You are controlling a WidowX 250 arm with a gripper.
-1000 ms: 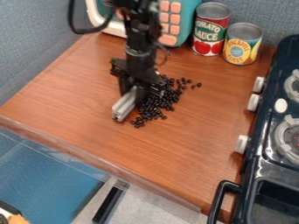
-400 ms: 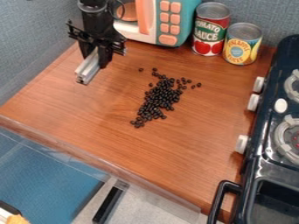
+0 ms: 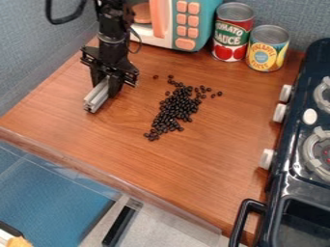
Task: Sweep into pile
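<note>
Gripper [image 3: 106, 87], 1: closed on 1 grey bar [image 3: 97, 98], at the beans' 10 o'clock, long side presumably free for sweeping. Black beans [image 3: 175, 112]: 1 loose heap, mid-counter [image 3: 213, 159]; stragglers at 11 and 2 o'clock.

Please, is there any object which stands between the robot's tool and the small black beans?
Nothing visible stands between the tool and the black beans; only the wooden counter lies there. The tool holds the grey bar. The two cans stand beyond the beans, off this path.
</note>
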